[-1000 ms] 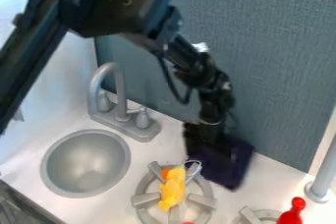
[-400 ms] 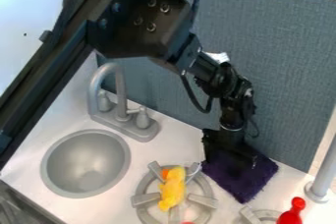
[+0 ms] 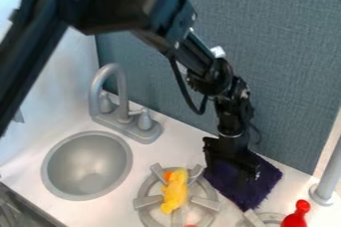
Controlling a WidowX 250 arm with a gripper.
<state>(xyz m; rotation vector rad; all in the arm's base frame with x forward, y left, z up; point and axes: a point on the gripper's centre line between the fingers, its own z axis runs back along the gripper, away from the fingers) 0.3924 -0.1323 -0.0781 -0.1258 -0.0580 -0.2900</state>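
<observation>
Looking in from the camera view, I see the black claw [image 3: 234, 170] hanging at the far right part of the white tabletop [image 3: 166, 154], over a dark purple, fuzzy square cloth [image 3: 250, 196] that lies beneath it and spreads out around it. I cannot tell whether the claw is spread, pressed together or pinching the cloth. Just left of the cloth, a yellow toy duck with an orange bill [image 3: 174, 192] lies on a round grey burner [image 3: 148, 202]. At the near right, a red, round-knobbed toy [image 3: 295, 218] sits by a second grey burner [image 3: 270, 217]. Farther left are a round grey sink [image 3: 86, 166] and a curved grey faucet [image 3: 122, 91]; a blue-grey fabric panel [image 3: 279, 71] stands behind.
</observation>
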